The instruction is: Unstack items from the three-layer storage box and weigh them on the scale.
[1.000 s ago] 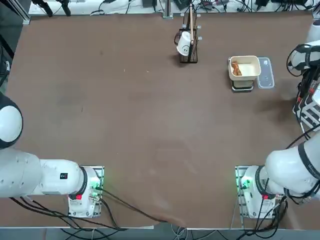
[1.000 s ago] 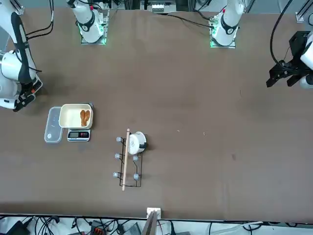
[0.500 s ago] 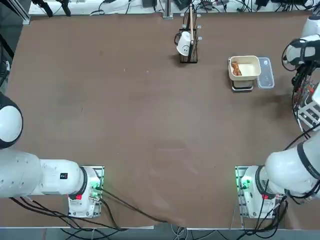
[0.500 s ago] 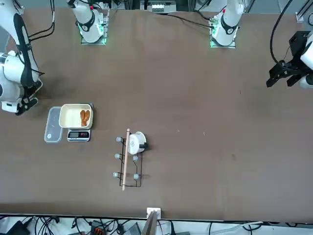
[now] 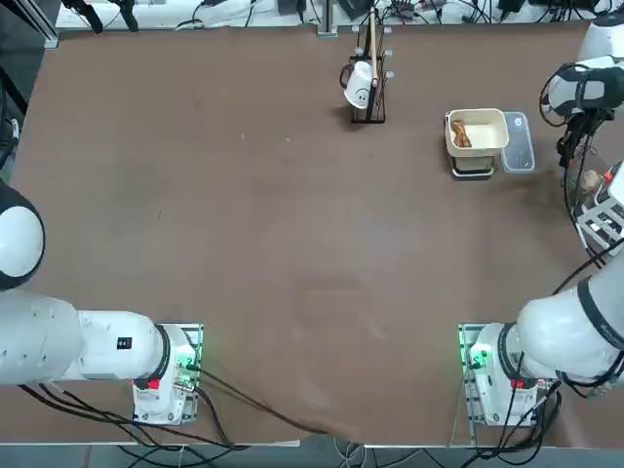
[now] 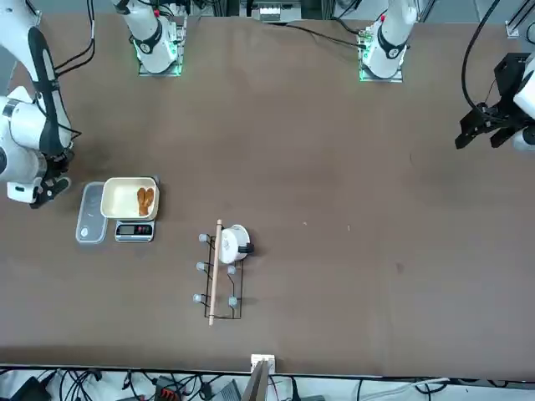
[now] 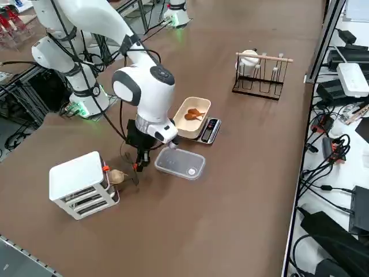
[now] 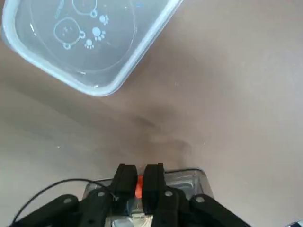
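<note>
1. done so far, as i read it: two brown pieces [image 7: 195, 114] lie in the cream bowl of the scale [image 7: 203, 134], side by side toward one end. so two of the three items look weighed or set down for weighing.
2. the third item, a whitish-tan piece [image 7: 117, 176], is not on the scale. it sits just beside the three-layer storage box [image 7: 81, 184], at its middle level, on what looks to me like a clear drawer drawn out of the box.
3. my right gripper [image 8: 138, 172] hangs low over the table between the storage box and the clear plastic container [image 7: 180, 163]. its fingers are pinched nearly together on a small orange tab [image 8: 138, 186]; i judge that to be the drawer's handle, though i can't be certain.
4. left to do, in my judgement: let go of the tab, pick up the whitish piece, carry it past the clear container and drop it in the bowl with the other two.
</note>
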Controlling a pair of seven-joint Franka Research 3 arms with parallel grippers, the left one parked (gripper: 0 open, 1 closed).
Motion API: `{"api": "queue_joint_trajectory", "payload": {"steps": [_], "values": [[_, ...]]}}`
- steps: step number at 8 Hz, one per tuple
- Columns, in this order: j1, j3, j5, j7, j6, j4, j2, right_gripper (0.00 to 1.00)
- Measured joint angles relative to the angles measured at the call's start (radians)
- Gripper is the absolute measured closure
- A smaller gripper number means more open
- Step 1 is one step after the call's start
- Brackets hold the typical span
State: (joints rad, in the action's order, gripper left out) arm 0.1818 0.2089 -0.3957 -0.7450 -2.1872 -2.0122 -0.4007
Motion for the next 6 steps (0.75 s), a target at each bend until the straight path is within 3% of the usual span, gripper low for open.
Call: {"api": "queue_joint_trajectory", "payload": {"steps": [5,6], "values": [[-0.013,0.000,0.004,0.000,0.000,0.003,-0.001,0.89],[-0.015,0.000,0.027,0.002,0.000,0.004,-0.001,0.83]]}}
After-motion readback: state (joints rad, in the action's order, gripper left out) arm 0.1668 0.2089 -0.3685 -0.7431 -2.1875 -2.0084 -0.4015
